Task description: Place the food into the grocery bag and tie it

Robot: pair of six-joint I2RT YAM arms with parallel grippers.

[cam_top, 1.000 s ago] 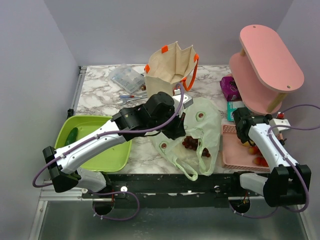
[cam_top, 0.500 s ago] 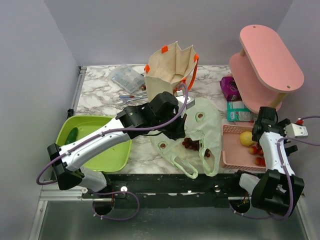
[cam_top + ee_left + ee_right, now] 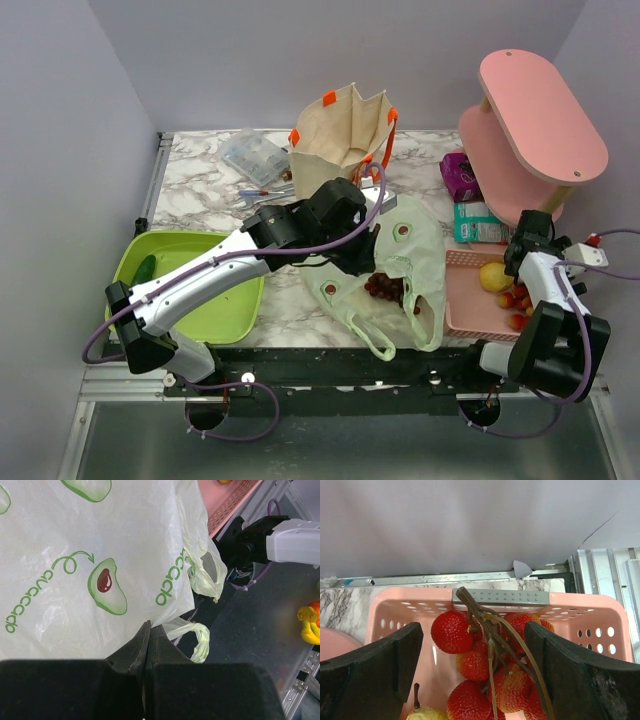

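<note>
The light green grocery bag (image 3: 415, 250) with avocado prints lies crumpled at mid table, dark red grapes (image 3: 385, 287) showing in its mouth. My left gripper (image 3: 366, 262) is shut on the bag's thin edge. In the left wrist view its tips (image 3: 148, 630) pinch the film of the bag (image 3: 100, 555), and a handle loop (image 3: 200, 642) hangs beside them. My right gripper (image 3: 518, 272) hovers over the pink basket (image 3: 465, 312). Its fingers (image 3: 385, 665) stand open on either side of a stemmed bunch of red lychees (image 3: 490, 665). A yellow fruit (image 3: 492, 276) lies beside the bunch.
A beige tote with orange handles (image 3: 345, 130) stands at the back. A pink two-tier shelf (image 3: 535, 120) fills the back right, with purple (image 3: 460, 175) and teal (image 3: 475, 222) packets below it. A green tray (image 3: 190, 295) sits at the left. A clear box (image 3: 255, 155) lies behind it.
My right arm swung back to the right and now points its gripper down over the basket's lychees, its fingers narrowing slightly. The left gripper drifted slightly right, still holding the bag edge.
</note>
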